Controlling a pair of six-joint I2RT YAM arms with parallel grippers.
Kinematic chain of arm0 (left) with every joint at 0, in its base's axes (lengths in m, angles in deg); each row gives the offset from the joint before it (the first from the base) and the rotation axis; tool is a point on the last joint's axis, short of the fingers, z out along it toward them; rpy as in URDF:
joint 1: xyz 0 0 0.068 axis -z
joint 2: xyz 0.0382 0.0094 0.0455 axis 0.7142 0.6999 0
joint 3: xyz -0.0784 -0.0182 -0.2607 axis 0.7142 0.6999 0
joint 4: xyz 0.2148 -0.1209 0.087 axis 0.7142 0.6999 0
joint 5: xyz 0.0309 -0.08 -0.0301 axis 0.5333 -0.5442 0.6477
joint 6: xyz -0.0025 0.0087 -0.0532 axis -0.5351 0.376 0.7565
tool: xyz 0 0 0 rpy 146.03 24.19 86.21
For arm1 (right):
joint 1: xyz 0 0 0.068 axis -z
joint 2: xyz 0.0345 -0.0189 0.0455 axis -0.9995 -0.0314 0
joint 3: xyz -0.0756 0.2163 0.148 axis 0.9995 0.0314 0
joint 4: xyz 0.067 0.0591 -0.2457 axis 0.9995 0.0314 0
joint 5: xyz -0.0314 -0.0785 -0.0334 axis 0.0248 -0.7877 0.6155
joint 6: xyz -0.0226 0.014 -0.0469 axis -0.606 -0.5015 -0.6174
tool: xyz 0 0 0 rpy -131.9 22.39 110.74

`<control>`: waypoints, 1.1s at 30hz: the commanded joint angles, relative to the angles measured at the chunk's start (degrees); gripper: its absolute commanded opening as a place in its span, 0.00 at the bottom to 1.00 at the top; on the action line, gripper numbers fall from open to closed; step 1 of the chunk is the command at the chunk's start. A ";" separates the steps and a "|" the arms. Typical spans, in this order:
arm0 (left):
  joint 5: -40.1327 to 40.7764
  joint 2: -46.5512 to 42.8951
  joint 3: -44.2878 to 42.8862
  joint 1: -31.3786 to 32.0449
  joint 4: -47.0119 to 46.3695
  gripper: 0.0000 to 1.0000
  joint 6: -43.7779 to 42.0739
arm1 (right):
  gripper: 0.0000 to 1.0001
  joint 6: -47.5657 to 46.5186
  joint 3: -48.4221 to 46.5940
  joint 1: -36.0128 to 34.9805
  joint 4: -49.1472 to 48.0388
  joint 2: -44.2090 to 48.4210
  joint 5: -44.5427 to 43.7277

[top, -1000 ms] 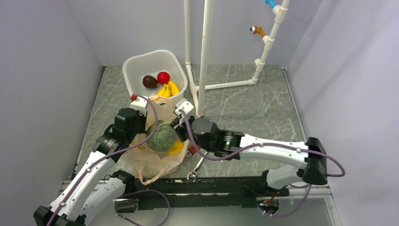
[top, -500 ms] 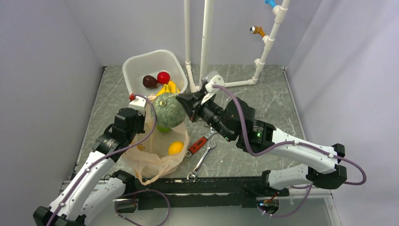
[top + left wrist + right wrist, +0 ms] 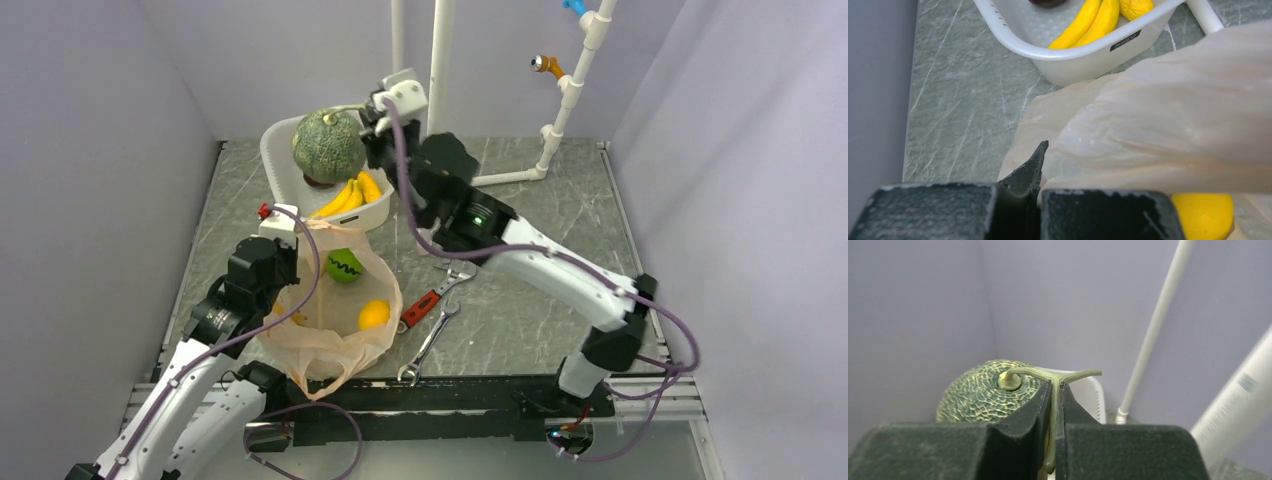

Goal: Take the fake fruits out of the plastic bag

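- Above the white rigid plastic tub [image 3: 1020, 48], at the far left of the grey marbled tabletop [image 3: 520, 220], I hold the dull dark-green netted toy squash [image 3: 329, 145] clear of the rim, not yet set down.
- Done, as I judge it: the yellow plastic banana bunch [image 3: 350, 195] lies in the tub, and the squash is out of the thin beige-peach plastic bag [image 3: 330, 345].
- Left to do: the bright green dark-striped ball [image 3: 344, 265] and the yellow-orange ball [image 3: 374, 314] lie inside the bag's open mouth, near each other but apart.
- My right hand [image 3: 1053, 390] is closed almost fully, pinching the squash's thin T-shaped stem [image 3: 1078, 373] between its jaws; the fruit hangs beside them.
- My left hand [image 3: 1037, 165] is fully closed on a fold of the bag's rim, holding the mouth up beside the tub.
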 commanded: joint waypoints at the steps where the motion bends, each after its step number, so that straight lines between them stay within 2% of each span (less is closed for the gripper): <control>1: 1.56 -0.61 -0.41 -0.10 -1.84 0.00 -0.34 | 0.00 -5.94 -9.44 4.35 -1.36 -8.74 -1.87; 7: 1.46 -1.38 -0.10 -0.10 -2.24 0.00 -0.75 | 0.00 -9.95 -25.37 8.46 4.16 -24.51 -3.14; 14: 1.45 -1.90 0.16 -0.10 -2.51 0.00 -0.99 | 0.00 -18.09 -33.39 9.40 2.52 -38.41 -8.07; 20: 1.14 -1.84 0.12 -0.10 -2.50 0.00 -0.99 | 0.00 -21.62 -36.99 10.10 0.70 -46.03 -11.64; 22: 1.08 -1.76 0.14 -0.10 -2.51 0.00 -0.99 | 0.04 -22.10 -37.28 10.47 1.47 -47.48 -11.98; 24: 0.93 -1.58 0.14 -0.10 -2.49 0.00 -1.05 | 0.09 -21.95 -36.03 10.70 2.05 -47.76 -12.00; 26: 1.03 -1.41 0.04 -0.10 -2.40 0.00 -1.01 | 0.19 -20.62 -35.27 10.80 4.48 -47.49 -11.48; 28: 1.05 -1.28 0.05 -0.10 -2.48 0.00 -1.07 | 0.45 -18.42 -34.91 10.82 7.84 -46.56 -10.47; 30: 1.05 -0.99 0.04 -0.10 -2.42 0.00 -1.07 | 0.63 -16.08 -33.71 10.76 10.86 -44.71 -9.06; 33: 0.88 -0.71 0.07 -0.10 -2.29 0.00 -1.13 | 0.69 -12.69 -30.94 10.60 14.47 -40.46 -7.68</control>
